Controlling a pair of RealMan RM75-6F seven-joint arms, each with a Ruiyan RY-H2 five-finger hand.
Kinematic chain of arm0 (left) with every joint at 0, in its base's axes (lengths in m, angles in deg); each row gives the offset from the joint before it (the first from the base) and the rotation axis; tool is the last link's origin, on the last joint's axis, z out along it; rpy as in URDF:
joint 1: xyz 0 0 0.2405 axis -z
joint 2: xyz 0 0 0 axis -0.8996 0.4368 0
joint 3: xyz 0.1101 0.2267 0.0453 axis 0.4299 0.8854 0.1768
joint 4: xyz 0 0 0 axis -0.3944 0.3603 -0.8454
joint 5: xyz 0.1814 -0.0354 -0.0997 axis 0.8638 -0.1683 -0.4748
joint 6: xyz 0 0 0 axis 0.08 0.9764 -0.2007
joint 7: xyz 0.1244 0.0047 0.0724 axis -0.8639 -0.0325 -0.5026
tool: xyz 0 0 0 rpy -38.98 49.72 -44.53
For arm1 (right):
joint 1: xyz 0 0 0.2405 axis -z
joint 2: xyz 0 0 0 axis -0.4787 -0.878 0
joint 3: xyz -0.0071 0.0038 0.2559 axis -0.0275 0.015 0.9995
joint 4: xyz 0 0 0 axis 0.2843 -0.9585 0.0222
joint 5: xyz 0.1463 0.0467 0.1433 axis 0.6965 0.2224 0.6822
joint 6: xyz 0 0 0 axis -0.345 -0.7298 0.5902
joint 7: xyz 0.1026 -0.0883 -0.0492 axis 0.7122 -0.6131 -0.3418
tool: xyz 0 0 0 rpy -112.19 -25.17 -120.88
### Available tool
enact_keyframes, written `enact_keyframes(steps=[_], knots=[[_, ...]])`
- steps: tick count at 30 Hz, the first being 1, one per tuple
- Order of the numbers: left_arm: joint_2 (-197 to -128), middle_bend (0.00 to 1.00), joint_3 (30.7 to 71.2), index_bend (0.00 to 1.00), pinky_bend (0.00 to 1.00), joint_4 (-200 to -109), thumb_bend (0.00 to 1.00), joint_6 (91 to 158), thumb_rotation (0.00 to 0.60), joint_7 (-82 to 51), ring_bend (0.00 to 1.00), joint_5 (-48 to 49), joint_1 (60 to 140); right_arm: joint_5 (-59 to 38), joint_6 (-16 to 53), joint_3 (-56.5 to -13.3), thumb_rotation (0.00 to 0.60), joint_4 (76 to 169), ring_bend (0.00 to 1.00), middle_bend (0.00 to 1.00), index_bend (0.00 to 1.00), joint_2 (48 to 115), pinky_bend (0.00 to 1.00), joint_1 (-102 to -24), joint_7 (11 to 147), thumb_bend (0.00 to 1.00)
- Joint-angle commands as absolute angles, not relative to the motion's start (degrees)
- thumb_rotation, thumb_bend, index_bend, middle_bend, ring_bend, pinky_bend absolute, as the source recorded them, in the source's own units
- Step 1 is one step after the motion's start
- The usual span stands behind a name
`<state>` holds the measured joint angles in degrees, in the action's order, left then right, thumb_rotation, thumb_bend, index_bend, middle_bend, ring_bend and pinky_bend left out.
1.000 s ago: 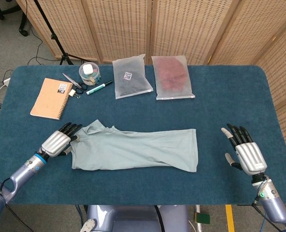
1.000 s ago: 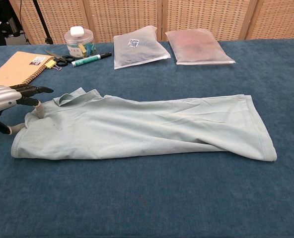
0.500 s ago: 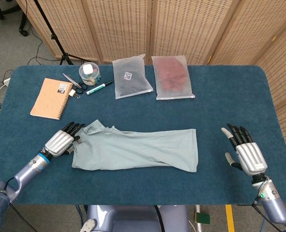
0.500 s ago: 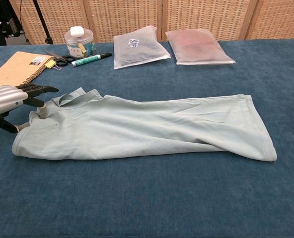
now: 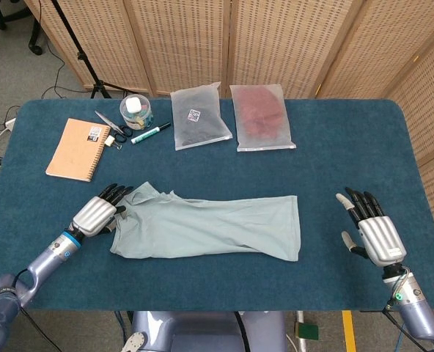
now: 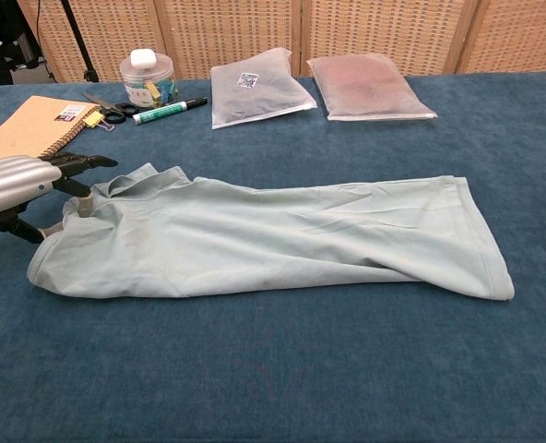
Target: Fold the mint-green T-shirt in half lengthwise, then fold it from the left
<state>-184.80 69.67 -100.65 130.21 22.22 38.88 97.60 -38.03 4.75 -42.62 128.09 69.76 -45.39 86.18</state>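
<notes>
The mint-green T-shirt lies on the blue table as a long strip folded lengthwise, collar end to the left and hem to the right. My left hand is at the collar end. Its dark fingers reach over the edge of the fabric, and the thumb touches the sleeve edge below them. No fabric is lifted. My right hand is held open above the table, well to the right of the hem and apart from the shirt. Only the head view shows it.
At the back left lie an orange notebook, scissors, a clear jar and a green marker. Two frosted bags lie behind the shirt. Folding screens stand beyond the table.
My left hand has slid to the right onto the shirt's collar end and nudged that edge slightly rightward. My right hand has not moved.
</notes>
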Motion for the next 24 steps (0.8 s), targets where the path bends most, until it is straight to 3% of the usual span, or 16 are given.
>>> enact_keyframes(steps=[1, 24], knots=[[-184.60, 0.00, 69.51, 0.79, 0.00, -100.94, 0.54, 130.49, 0.600, 22.25, 0.00, 38.75, 97.71, -38.04, 4.74, -42.61, 0.600, 128.11, 0.00, 0.00, 0.00, 69.74, 0.00, -45.38, 86.22, 0.47], [-179.04, 0.00, 69.74, 0.84, 0.00, -103.76, 0.55, 134.36, 0.600, 21.03, 0.00, 38.69, 96.10, -38.33, 4.51, -42.59, 0.600, 128.53, 0.00, 0.00, 0.00, 69.51, 0.00, -45.20, 86.47, 0.49]])
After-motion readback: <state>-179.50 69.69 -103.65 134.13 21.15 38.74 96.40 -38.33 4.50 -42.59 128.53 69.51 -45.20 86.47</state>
